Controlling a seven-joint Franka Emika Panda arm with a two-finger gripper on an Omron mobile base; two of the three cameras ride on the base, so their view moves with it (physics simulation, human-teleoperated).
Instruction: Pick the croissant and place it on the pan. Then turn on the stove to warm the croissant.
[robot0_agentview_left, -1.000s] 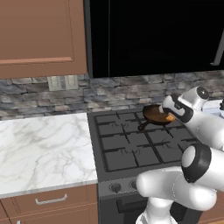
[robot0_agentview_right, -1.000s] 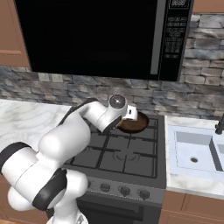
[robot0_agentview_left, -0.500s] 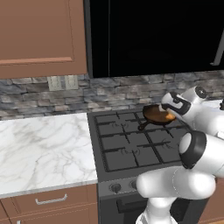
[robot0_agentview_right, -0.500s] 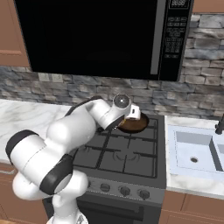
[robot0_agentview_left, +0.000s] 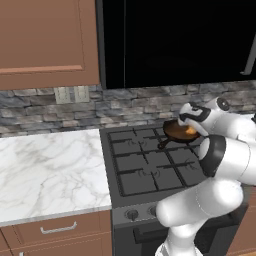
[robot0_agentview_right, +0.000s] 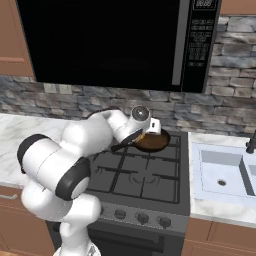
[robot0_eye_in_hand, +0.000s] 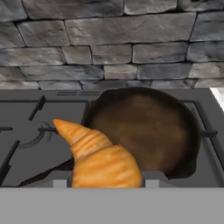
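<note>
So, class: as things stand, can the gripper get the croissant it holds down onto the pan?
Probably yes. The gripper, shut on the croissant, hangs beside the pan, whose dark bottom lies bare with nothing between them.

No text, label or number can be read. The microwave's control panel (robot0_agentview_right: 200, 42) carries a small display and rows of button markings, but they are too small and blurred to make out. The stove knobs (robot0_agentview_right: 143, 218) show no legible marks.
</note>
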